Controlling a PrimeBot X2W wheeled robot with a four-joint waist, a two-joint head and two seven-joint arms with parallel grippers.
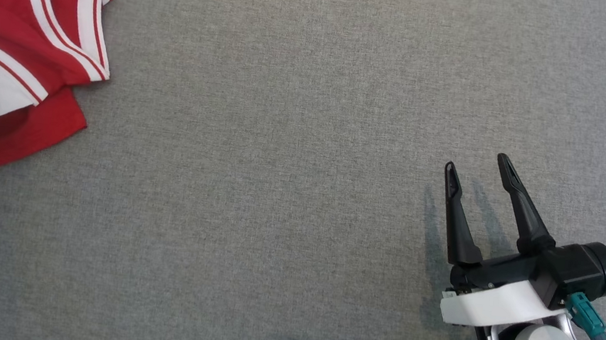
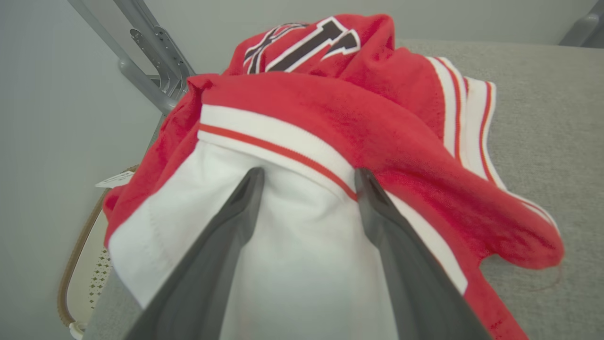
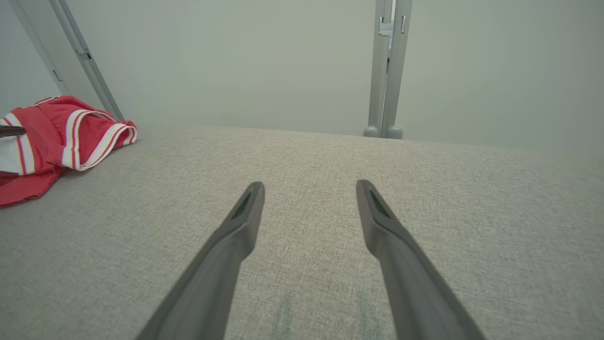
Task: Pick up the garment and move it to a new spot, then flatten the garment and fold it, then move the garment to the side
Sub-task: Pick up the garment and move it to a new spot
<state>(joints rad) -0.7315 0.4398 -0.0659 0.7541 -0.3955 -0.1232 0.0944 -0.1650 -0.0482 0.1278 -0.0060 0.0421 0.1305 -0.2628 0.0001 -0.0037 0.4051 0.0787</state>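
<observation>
Your left gripper [image 2: 309, 177] is right on top of the crumpled red-and-white jersey [image 2: 330, 123] with black lettering. Both dark fingers are spread wide, and the tips lie over the jersey's white panel, just short of its red-striped band. The white cloth runs across the gap between the fingers and nothing is pinched. You can't tell from here whether the tips touch the fabric.

Over to your right gripper [image 1: 476, 163]: its fingers are parted too, with nothing between them, low over the bare grey woven tabletop [image 1: 276, 190]. From that gripper the jersey [image 3: 56, 141] lies well apart, far off to the fingers' left and ahead, bunched at the table's edge. A grey metal post [image 3: 387, 71] stands beyond the far edge, ahead of those fingertips and slightly right.
</observation>
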